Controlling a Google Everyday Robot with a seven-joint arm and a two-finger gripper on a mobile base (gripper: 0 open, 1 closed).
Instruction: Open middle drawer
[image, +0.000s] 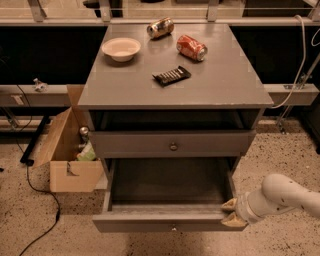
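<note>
Camera view, one frame inspected. You have the grey cabinet (225, 85) facing you on a speckled floor (280, 150).

Item 1: the middle drawer (145, 223) stands pulled well out from the cabinet body. Its inside is in plain sight and holds nothing you can make out. Its small round knob (173, 228) shows at the centre of the front panel, low in the frame.

Item 2: the top drawer (130, 144) sits directly above it, pushed in flush, with its own knob (173, 146) centred.

Item 3: the gripper (231, 212) is at the right front corner of the middle drawer and touches the end of the front panel. The white arm (285, 194) reaches in from the lower right. You cannot tell whether the gripper clamps the panel or only lies against it.

Item 4: on the cabinet top you have:
- a pale bowl (121, 48) at the left rear;
- a brownish can (160, 27) lying on its side at the rear;
- a red can (191, 47) lying on its side to the right of the brownish can;
- a dark wrapped bar (171, 75) nearer the front.

All four stand apart from one another.

Item 5: an open cardboard box (70, 165) stands just beside the cabinet's left side. A black cable (35, 192) trails across the floor near it.
</note>
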